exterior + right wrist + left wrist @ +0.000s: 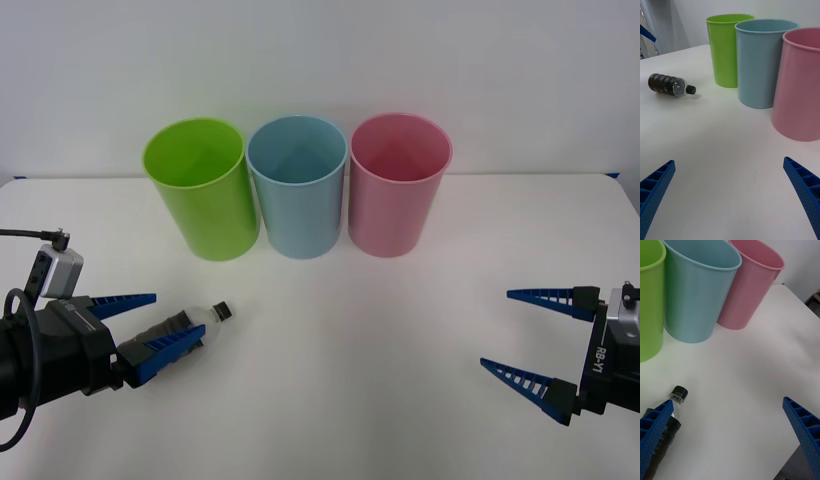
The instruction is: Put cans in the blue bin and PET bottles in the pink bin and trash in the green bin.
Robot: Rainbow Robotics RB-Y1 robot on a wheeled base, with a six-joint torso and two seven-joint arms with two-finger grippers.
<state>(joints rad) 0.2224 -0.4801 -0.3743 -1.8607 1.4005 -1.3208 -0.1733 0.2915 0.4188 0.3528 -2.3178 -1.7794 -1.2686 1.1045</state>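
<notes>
Left gripper [168, 322] spread wide beside lying PET bottle [198, 325], contact unclear. Right wrist view shows bottle's ribbed dark body. Right gripper [528, 335] apart, lower right. White table [380, 400].

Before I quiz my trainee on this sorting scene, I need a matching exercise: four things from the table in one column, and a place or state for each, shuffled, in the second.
Column one:
1. green bin
2. blue bin
3. pink bin
4. PET bottle

Column two:
A. lying on its side near the open left gripper
B. middle of the row
C. end of the row on the robot's right
D. end of the row on the robot's left

Pairs: 1-D, 2-B, 3-C, 4-A
</notes>
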